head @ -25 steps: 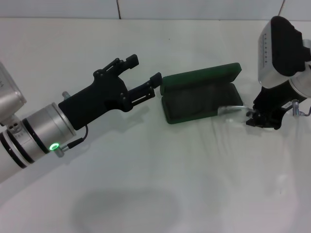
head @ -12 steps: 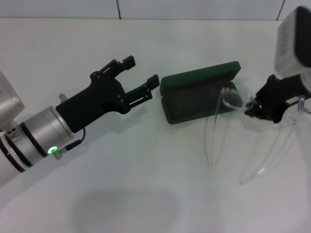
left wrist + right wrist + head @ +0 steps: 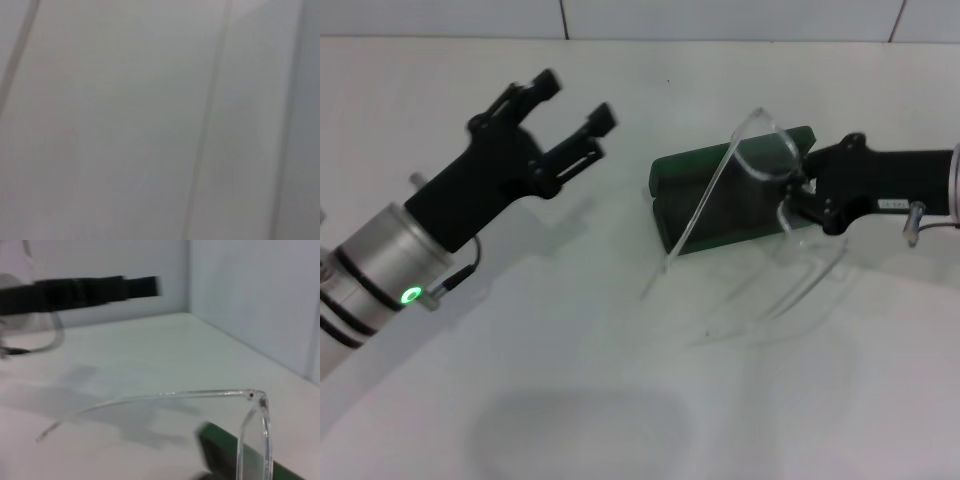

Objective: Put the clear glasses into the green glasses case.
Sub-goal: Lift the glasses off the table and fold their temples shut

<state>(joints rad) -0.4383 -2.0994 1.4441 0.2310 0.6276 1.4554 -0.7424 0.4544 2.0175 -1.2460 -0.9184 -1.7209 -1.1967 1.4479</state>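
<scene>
Right gripper (image 3: pixel 798 195) clamped on clear glasses (image 3: pixel 760 160) above open green case (image 3: pixel 720 205) (no writing readable). Left gripper (image 3: pixel 575 100) fingers apart.

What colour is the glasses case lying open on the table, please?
The glasses case is dark green, clearest in the head view.

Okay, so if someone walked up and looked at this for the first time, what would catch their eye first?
Probably the clear glasses, held up by the right claw over the open green glasses case, with their long temple arms trailing toward the white table. Next, the left claw, open and empty, raised off to the case's left side.
</scene>
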